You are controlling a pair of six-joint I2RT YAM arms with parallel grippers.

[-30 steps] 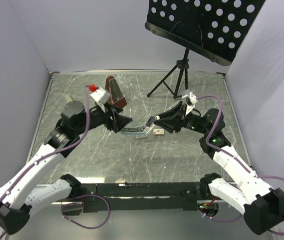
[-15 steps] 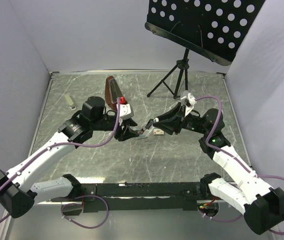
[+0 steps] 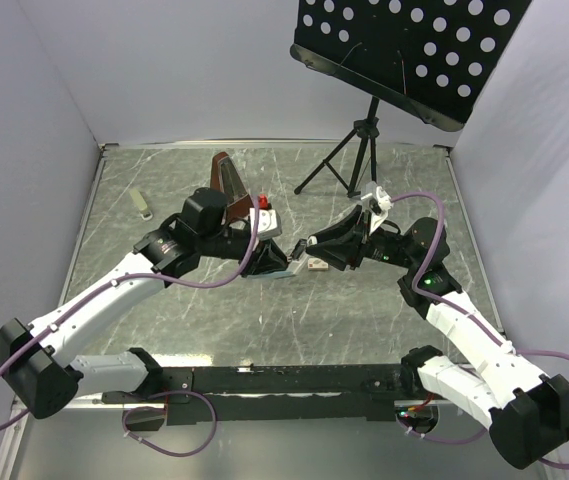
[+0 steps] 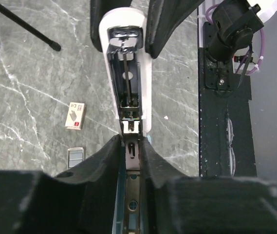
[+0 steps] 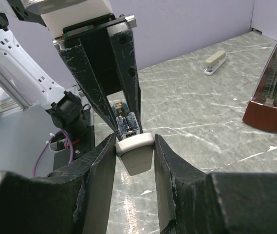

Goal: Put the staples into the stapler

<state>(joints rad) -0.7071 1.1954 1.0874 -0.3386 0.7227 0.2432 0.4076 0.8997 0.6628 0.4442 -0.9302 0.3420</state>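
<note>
Stapler (image 4: 127,78) open — staples box (image 4: 75,115) nearby.

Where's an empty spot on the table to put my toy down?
Widest bare table lies in front, between the stapler and the black base rail. Another patch sits back right, past the music stand. The middle is crowded: left pincer and right pincer grip the stapler, staple box beside it.

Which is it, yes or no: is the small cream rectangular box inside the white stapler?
No, the cream box lies on the table, apart from the stapler.
</note>
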